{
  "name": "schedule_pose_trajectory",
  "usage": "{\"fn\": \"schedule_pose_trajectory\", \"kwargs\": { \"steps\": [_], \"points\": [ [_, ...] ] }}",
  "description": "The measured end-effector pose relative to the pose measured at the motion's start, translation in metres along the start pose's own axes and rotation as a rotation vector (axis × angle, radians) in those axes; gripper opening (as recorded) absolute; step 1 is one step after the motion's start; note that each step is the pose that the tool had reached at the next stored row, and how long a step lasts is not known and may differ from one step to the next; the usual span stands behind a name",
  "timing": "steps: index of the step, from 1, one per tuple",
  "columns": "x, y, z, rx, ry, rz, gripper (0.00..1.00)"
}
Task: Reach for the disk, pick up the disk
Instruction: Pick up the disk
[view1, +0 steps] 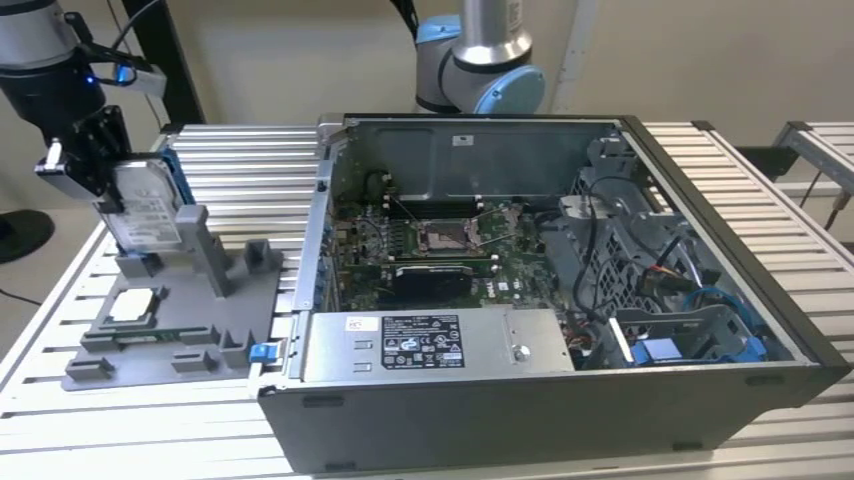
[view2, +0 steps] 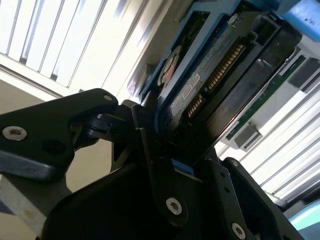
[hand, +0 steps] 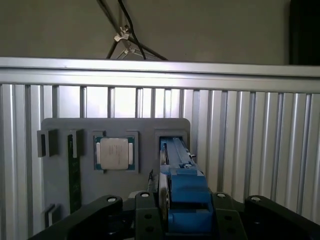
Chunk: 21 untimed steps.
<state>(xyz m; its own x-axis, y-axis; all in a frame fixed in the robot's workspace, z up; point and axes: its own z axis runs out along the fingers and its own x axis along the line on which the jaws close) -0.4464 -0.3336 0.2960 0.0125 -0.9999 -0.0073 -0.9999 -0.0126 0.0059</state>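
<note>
Blocking most of the second wrist view, the black fingers (view2: 152, 170) and the disk (view2: 210, 85) sit so close to the lens that only the disk's connector edge and part of a blue side rail (view2: 200, 25) can be read. Its label cannot be made out there.

In the exterior view the disk (view1: 142, 205) stands upright at the exterior view's left. Its lower edge meets the grey stand (view1: 187, 345) on the slatted desk (view1: 240, 160). Whether it sits in the slot or hangs just clear cannot be told. The arm (view1: 40, 40) is cut off by the frame edge.

The fingers (view1: 80, 150) are pressed onto the disk, one on either side, pinching its upper part. In the first wrist view the fingers (hand: 145, 215) flank the blue side rail (hand: 182, 182), and the frame cuts off their lower parts.

A small square chip (hand: 114, 152) lies in a recess on the stand, beside the disk and apart from it. An open computer case (view1: 534, 420) stands just beside the stand.
</note>
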Motion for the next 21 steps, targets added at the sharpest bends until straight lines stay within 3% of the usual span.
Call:
{"fn": "schedule_pose_trajectory", "kwargs": {
  "steps": [21],
  "points": [
    [-0.0002,0.0001,-0.0306,0.0001,-0.0001,0.0,0.0]
  ]
}}
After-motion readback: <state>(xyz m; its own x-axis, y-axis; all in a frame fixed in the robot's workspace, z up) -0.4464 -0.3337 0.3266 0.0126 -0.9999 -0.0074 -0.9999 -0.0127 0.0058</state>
